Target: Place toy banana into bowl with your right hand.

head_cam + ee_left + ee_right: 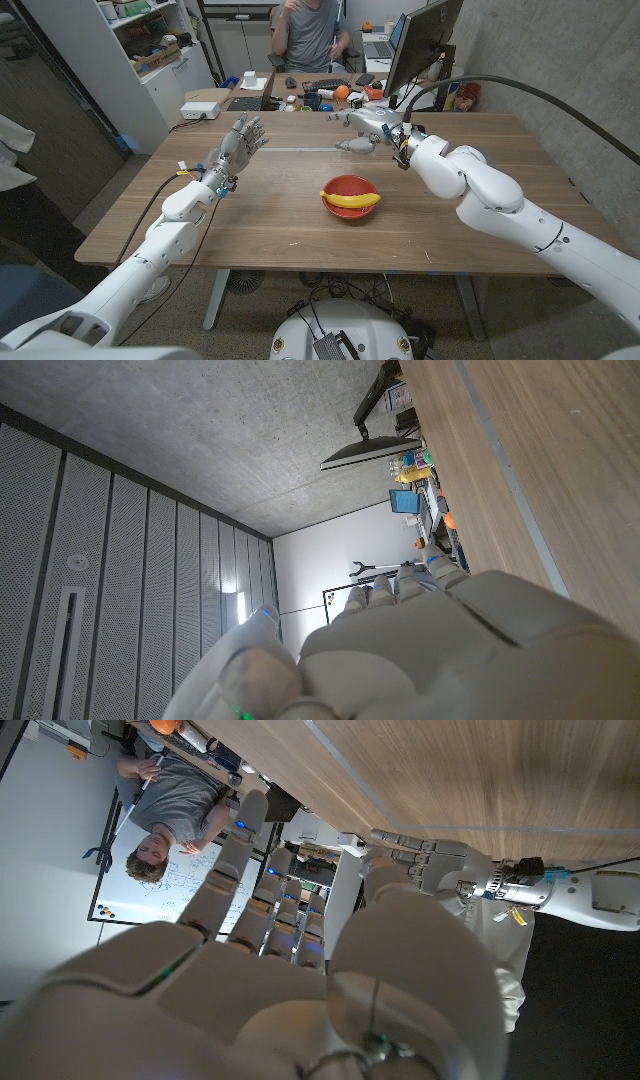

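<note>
Nearest me from the head camera, the toy banana already lies in the red bowl at mid-table; the right hand hovers beyond it, empty, fingers spread, and the left hand likewise. Right wrist camera confirms spread fingers. Placing looks done; next, I'd guess, only retreat

You had a yellow banana in a red bowl, brown wood-grain table, white arms.

Glossy plastic bowl (banana too), matt wooden table.
</note>
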Robot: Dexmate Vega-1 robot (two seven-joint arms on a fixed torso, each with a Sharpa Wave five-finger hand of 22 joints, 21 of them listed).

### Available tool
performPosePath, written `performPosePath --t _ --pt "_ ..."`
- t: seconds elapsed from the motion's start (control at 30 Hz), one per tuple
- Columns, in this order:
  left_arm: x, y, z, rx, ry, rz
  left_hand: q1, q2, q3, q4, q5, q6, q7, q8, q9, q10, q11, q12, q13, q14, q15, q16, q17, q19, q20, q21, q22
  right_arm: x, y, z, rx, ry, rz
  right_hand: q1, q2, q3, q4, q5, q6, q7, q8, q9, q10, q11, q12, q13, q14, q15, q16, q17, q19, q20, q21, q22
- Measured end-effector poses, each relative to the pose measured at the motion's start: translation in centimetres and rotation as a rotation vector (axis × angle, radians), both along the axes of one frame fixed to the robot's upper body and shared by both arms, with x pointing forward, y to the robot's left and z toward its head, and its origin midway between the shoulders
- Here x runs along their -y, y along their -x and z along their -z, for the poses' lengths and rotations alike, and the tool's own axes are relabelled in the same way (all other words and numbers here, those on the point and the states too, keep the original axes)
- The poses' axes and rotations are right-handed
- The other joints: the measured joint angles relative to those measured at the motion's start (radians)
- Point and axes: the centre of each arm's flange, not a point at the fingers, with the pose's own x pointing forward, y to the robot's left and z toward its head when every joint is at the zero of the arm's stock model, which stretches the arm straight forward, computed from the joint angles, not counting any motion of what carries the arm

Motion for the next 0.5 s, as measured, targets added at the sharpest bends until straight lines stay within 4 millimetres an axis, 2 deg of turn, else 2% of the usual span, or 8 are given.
performPosePath --t 0.5 --pt "0.05 0.20 0.14 0.000 0.000 -0.001 0.000 0.000 -0.004 0.004 0.000 0.000 0.000 0.000 0.000 0.000 0.000 0.000 0.000 0.000 0.000 0.000 0.000 0.000 0.000 0.000 0.000 0.27 0.46 -0.57 0.022 -0.013 -0.008 0.000 0.000 -0.004 -0.004 0.000 0.000 0.000 0.000 0.000 0.000 0.000 0.000 0.000 0.000 0.000 0.008 0.003 0.000 0.000 -0.015 0.000"
